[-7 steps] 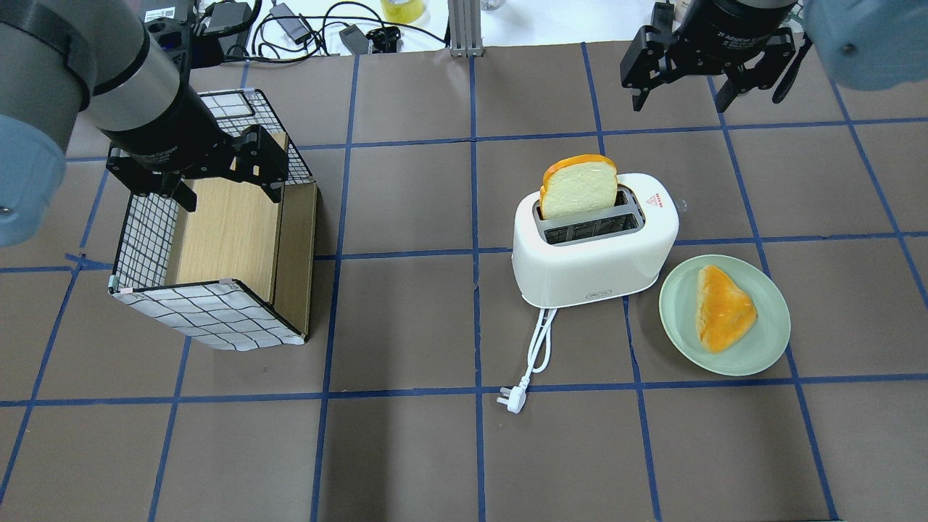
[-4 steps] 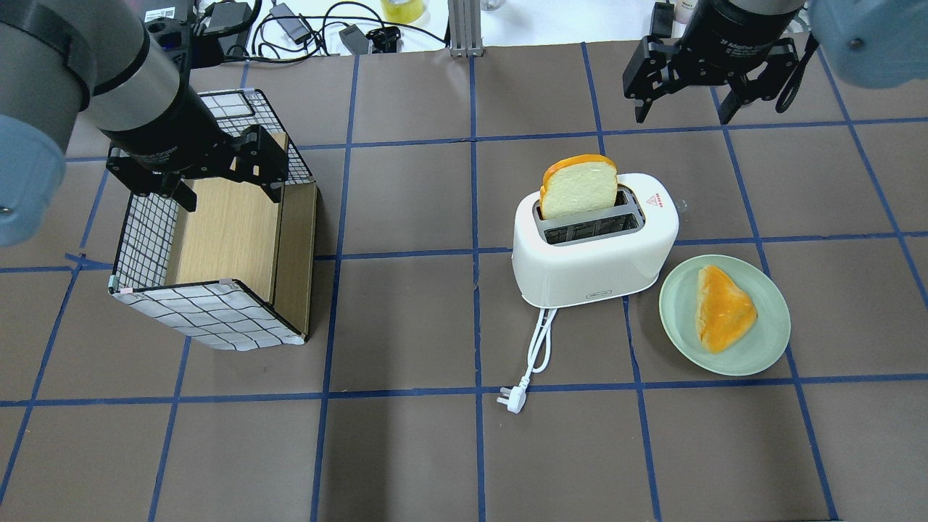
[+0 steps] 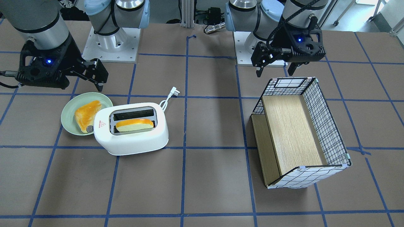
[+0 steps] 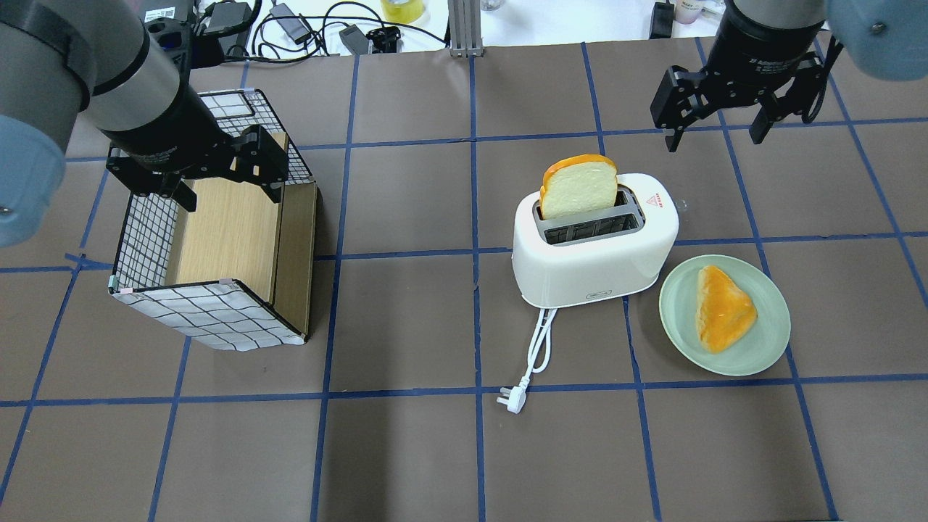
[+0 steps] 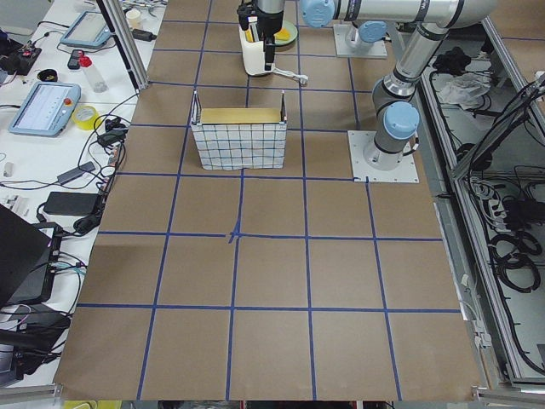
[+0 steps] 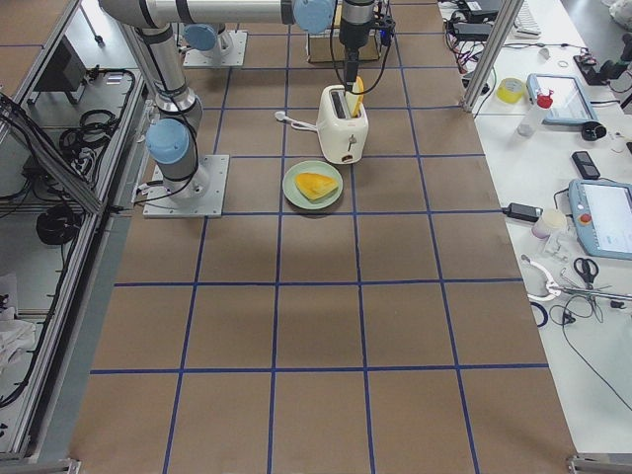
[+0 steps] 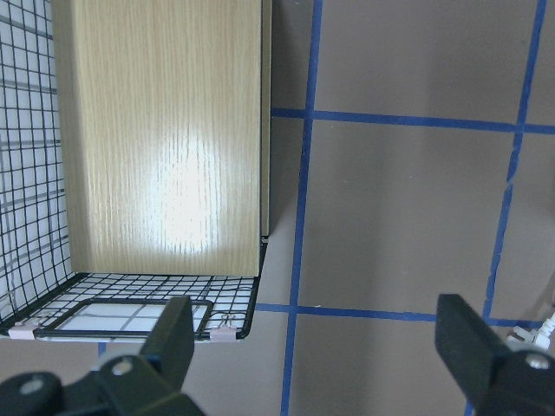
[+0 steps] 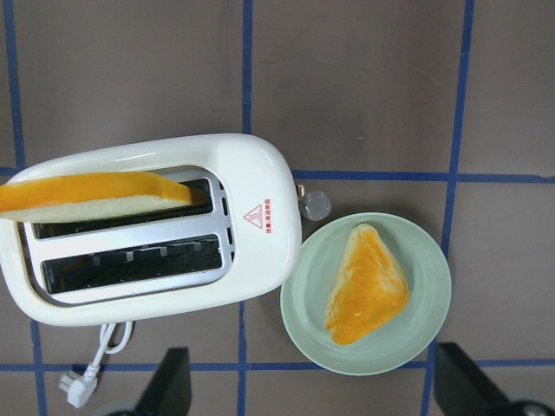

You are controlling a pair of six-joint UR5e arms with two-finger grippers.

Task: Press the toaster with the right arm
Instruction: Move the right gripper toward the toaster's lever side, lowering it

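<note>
The white toaster (image 4: 594,250) stands mid-table, with a red triangle sticker on its right end. A bread slice (image 4: 580,187) stands up out of its far slot. The small grey knob (image 8: 314,204) sticks out of the end that faces the plate. Its white cord (image 4: 540,344) and plug trail toward the robot. My right gripper (image 4: 714,138) is open and empty, raised beyond and to the right of the toaster. The right wrist view looks straight down on the toaster (image 8: 156,234). My left gripper (image 4: 232,196) is open and empty over the wire basket.
A green plate (image 4: 768,341) with a triangular toast piece (image 4: 721,308) sits right of the toaster, close to its knob end. A wire basket (image 4: 210,319) with a wooden panel lies on its side at the left. Cables and gear lie along the far table edge.
My right gripper has moved to the right and toward the robot's side, still open. The left arm, toaster, bread and plate have not moved.
</note>
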